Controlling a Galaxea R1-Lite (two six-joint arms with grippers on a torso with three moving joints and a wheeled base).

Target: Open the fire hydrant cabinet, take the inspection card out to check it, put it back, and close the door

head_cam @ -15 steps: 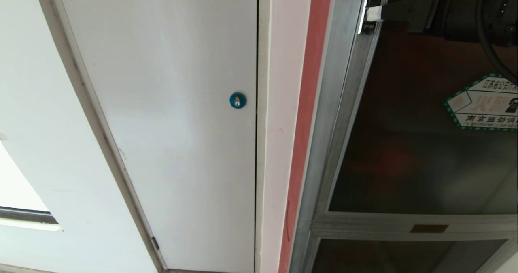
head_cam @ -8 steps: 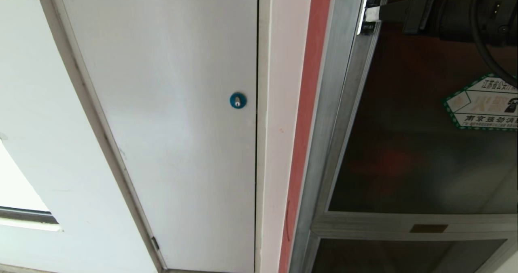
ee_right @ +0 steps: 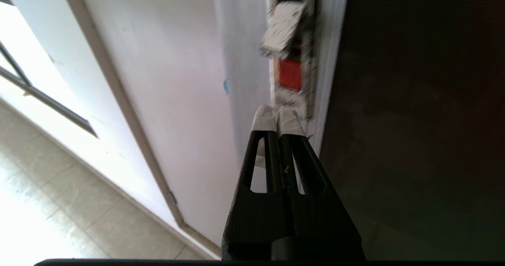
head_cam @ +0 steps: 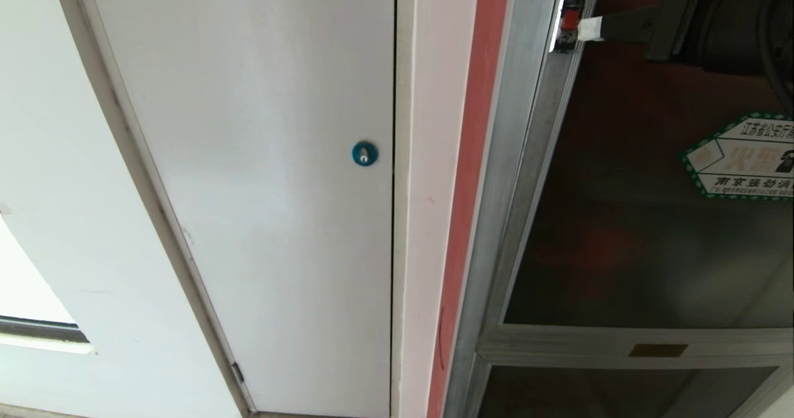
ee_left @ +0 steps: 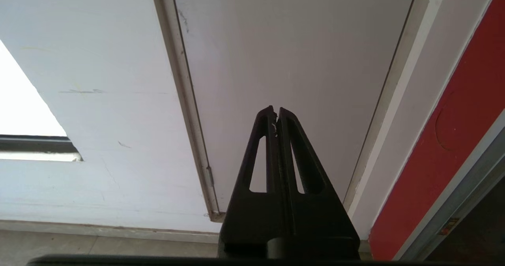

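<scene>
The fingers of the right gripper point(ee_right: 277, 116) are pressed together with nothing between them, their white-taped tips at the silver frame of the door point(head_cam: 620, 219), just below the small red latch point(ee_right: 290, 73) set in that frame. In the head view the same gripper point(head_cam: 586, 28) reaches in from the upper right, its taped tips touching or almost touching the latch recess point(head_cam: 567, 18) at the door's left edge; which of the two, the pictures do not settle. The door is a dark tinted glass pane in an aluminium frame, with a green-bordered hexagonal sticker point(head_cam: 741, 157) on its right part, and it appears shut against the fire hydrant cabinet point(head_cam: 490, 157), of which only the silver edge and a red strip show. The inspection card is not visible in any view. To the left of the cabinet stands a plain white panel point(head_cam: 260, 188) with a blue round lock point(head_cam: 365, 153). The left gripper point(ee_left: 275, 114) is held before that white panel, well above the floor point(ee_left: 79, 246), its black fingers closed on nothing.
</scene>
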